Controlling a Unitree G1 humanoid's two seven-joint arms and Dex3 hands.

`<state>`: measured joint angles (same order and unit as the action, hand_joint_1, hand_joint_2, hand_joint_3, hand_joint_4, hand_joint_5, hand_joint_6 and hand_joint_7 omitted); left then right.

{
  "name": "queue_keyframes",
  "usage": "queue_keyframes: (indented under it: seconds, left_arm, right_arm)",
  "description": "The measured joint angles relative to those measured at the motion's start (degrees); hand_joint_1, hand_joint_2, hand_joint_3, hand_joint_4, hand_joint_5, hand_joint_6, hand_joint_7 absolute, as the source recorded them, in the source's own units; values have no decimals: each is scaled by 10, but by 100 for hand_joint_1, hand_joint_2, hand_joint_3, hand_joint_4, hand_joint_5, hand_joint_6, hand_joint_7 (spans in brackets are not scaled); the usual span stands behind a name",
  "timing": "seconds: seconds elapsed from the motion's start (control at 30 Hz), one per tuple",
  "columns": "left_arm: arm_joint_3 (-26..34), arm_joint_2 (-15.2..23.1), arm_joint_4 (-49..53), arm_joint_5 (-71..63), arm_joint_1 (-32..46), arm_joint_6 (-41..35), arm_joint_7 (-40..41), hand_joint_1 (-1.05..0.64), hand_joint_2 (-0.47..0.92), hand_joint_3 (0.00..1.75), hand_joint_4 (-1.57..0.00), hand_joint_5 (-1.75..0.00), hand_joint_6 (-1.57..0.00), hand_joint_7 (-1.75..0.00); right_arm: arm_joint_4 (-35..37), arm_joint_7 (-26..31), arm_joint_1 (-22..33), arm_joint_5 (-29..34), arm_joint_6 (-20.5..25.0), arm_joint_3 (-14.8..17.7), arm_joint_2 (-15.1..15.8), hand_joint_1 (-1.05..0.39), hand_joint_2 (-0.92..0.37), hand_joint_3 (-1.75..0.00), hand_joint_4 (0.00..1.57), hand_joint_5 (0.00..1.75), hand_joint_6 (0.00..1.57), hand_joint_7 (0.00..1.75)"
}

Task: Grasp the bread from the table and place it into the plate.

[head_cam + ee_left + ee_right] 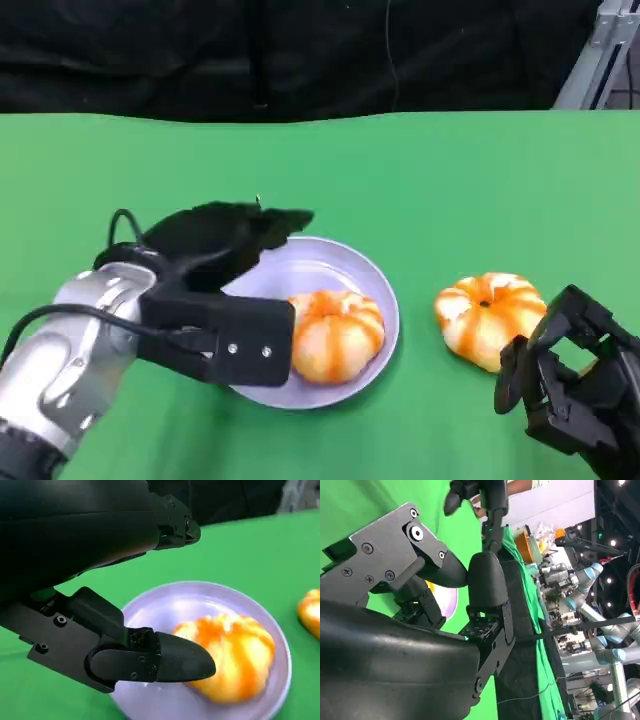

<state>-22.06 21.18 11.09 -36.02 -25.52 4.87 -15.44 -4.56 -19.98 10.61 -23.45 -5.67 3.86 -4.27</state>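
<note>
Bread (335,335) in plate (375,280), second bread (488,315) outside

A: Green desk (420,170) wall to wall, smooth cloth, barely a wrinkle on it

B: And behind its far edge a black curtain (300,50) hangs in folds, dark right across the back

A: Top right corner, a silvery metal frame (600,55) leans in at an angle

B: Over to the right wrist view: the green cloth runs to an edge, with a black drape (520,630) falling below it

A: Busy hall beyond! Other robot arms (600,615), silver with light-blue joints, stand well apart from this desk

B: Bright ceiling lights (612,542) dot the dark roof, and there's an orange container (524,542) further off, too blurred to call
</note>
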Motion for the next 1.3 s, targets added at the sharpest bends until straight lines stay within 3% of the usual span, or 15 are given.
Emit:
queue_keyframes:
  seconds: [0.07,0.1,0.13,0.17,0.2,0.27,0.33,0.43,0.57,0.73,0.9,1.3]
  left_arm:
    - [26,-23,-4,36,20,5,28,7,92,38,-90,-19,-89,-14]
    - [41,-32,-7,62,29,11,31,13,79,66,-113,-28,-114,-18]
    - [59,-40,-9,101,39,18,28,13,67,91,-113,-69,-123,-36]
    - [78,-48,-14,144,49,19,21,12,59,106,-107,-101,-118,-65]
    - [98,-57,-20,185,58,14,10,12,53,126,-99,-144,-96,-128]
    - [136,-79,-64,274,86,-34,-10,11,53,141,-95,-168,-83,-165]
    - [173,-103,-137,370,120,-124,-27,10,54,148,-97,-173,-81,-172]
    - [229,-107,-245,505,171,-264,-54,10,56,151,-97,-174,-80,-174]
    - [270,-92,-308,581,203,-352,-61,5,62,149,-95,-175,-77,-175]
    - [375,-76,-339,764,281,-452,-106,2,73,142,-96,-175,-76,-175]
    - [409,-73,-315,812,354,-446,-156,3,72,147,-100,-175,-80,-175]
    - [390,-85,-235,785,364,-318,-217,4,67,149,-103,-175,-82,-175]
  right_arm:
    - [1,-3,0,-1,-2,0,0,-16,-45,-131,89,175,65,171]
    - [1,-2,0,-1,-1,0,0,-16,-45,-131,89,175,65,171]
    - [0,-1,0,-1,0,0,0,-16,-45,-131,89,175,65,171]
    - [-1,1,1,-1,2,0,0,-15,-45,-132,89,175,65,172]
    - [-3,4,2,0,2,0,0,-16,-45,-132,89,175,65,172]
    - [-5,7,3,1,2,-1,0,-17,-44,-131,89,175,65,172]
    - [-8,11,4,3,2,-2,-1,-17,-44,-131,89,175,65,172]
    - [-10,12,4,2,2,-2,-2,-18,-44,-131,89,175,65,172]
    - [-11,12,4,2,1,-2,-3,-18,-44,-131,89,175,65,172]
    - [-12,10,5,-4,6,4,-1,-17,-44,-130,88,175,65,169]
    - [-10,1,2,-10,7,11,2,-16,-45,-129,88,175,66,169]
    - [1,-10,-1,-13,19,23,12,-16,-43,-129,90,175,67,172]
